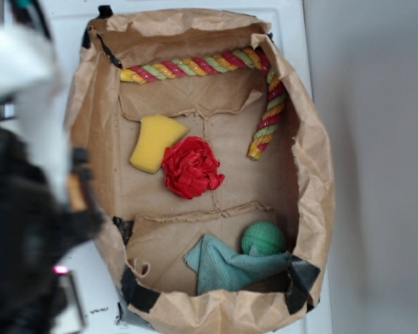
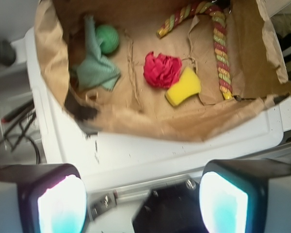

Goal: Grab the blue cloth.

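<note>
Jaws of gripper (image 2: 143, 201) spread open, empty; blue cloth (image 2: 93, 68) far-left ahead in paper bag (image 2: 150, 124), touching green ball (image 2: 107, 39).

one blue cloth (image 1: 226, 268); one green ball (image 1: 263, 239), one red paper ball (image 1: 191, 167), one yellow sponge (image 1: 155, 142), one striped rope (image 1: 265, 90)

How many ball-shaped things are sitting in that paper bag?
2. The green ball sits in the bag's far-left corner, touching the blue cloth. The red ruffled ball lies mid-bag beside the yellow sponge. The cloth's folds might hide something.
</note>
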Robot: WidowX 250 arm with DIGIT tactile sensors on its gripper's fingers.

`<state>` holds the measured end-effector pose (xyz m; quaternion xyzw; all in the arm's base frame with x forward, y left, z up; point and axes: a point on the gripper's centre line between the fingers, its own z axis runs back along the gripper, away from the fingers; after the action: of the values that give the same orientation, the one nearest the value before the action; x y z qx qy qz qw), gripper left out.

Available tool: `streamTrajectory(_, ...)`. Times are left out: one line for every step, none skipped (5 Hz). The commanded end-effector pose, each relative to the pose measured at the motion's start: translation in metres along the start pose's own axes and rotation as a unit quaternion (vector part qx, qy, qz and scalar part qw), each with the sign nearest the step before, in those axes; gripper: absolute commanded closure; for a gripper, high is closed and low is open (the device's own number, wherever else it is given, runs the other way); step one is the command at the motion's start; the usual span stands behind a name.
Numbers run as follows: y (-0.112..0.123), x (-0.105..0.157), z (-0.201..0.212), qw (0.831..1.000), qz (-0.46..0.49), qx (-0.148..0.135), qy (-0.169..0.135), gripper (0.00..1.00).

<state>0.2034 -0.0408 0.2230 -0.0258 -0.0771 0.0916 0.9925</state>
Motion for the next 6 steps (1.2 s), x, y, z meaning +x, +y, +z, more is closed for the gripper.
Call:
streamTrajectory(0.036,0.052,-0.077,0.992,0.104,-0.068,0.012,0.0)
streamTrajectory(0.06,0.062,-0.108,0.989,0.13,-0.059,0.03,0.0)
streamTrajectory(0.063,0.068,-0.129,0.985,0.15,-0.074,0.047,0.0)
streamTrajectory(0.031,0.056,-0.145,0.984,0.134,-0.104,0.06,0.0)
streamTrajectory(-0.003,0.039,-0.141,0.982,0.081,-0.152,0.074,0.0)
streamTrajectory(-0.023,0.031,-0.133,0.984,0.047,-0.16,0.062,0.0)
